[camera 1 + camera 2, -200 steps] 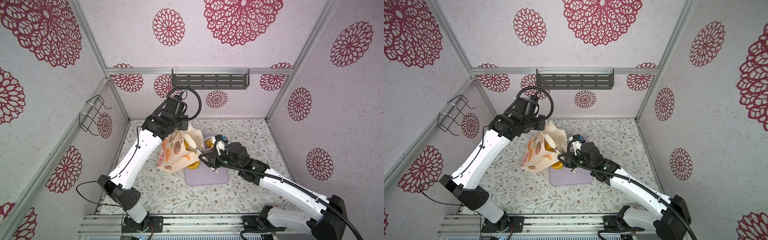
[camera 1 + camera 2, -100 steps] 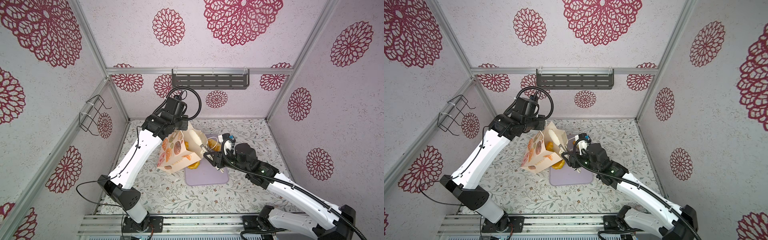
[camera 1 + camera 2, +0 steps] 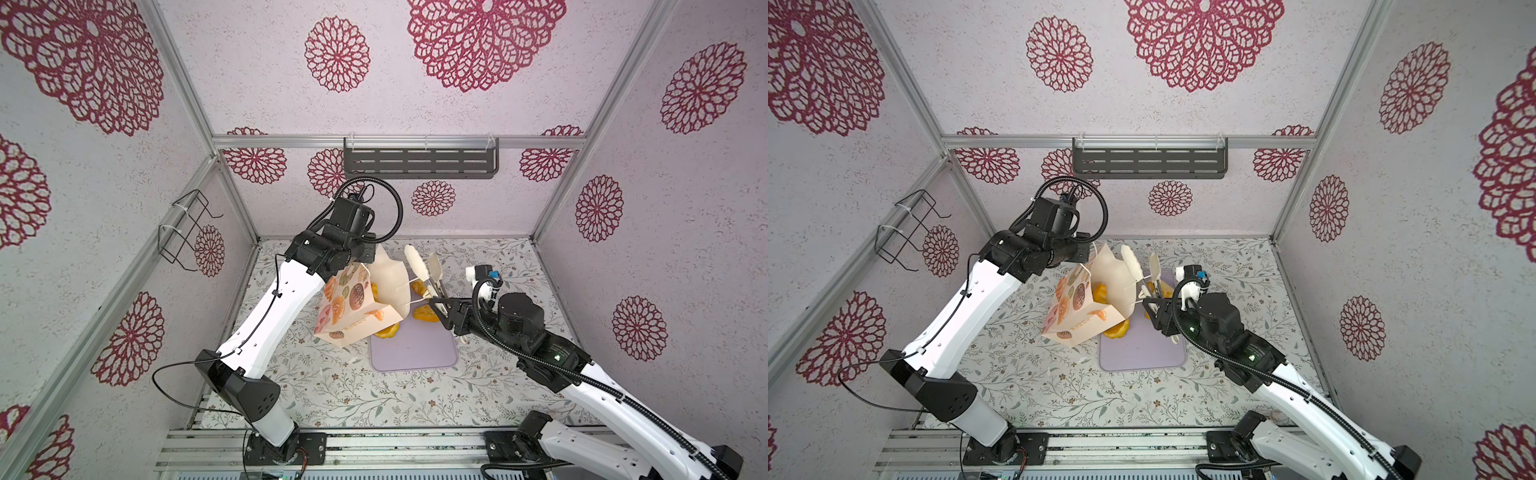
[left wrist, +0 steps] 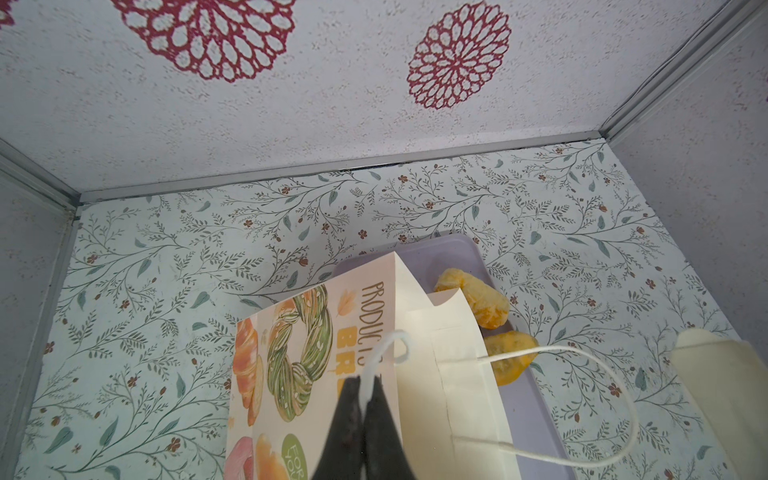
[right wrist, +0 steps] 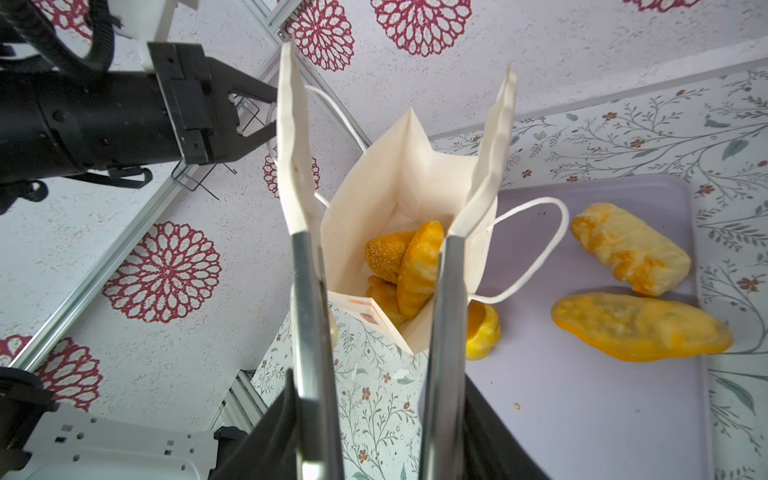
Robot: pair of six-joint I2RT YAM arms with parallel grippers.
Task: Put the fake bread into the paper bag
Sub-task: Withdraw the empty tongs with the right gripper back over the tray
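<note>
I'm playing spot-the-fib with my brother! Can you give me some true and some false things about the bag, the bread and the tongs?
1. The left gripper pinches the white cord handle of the bag. True.
2. Some bread lies inside the bag. True.
3. The tongs are squeezing a piece of bread. False: they stand open and empty.
4. The purple tray has nothing on it. False: a pale loaf and an orange loaf lie on it.
</note>
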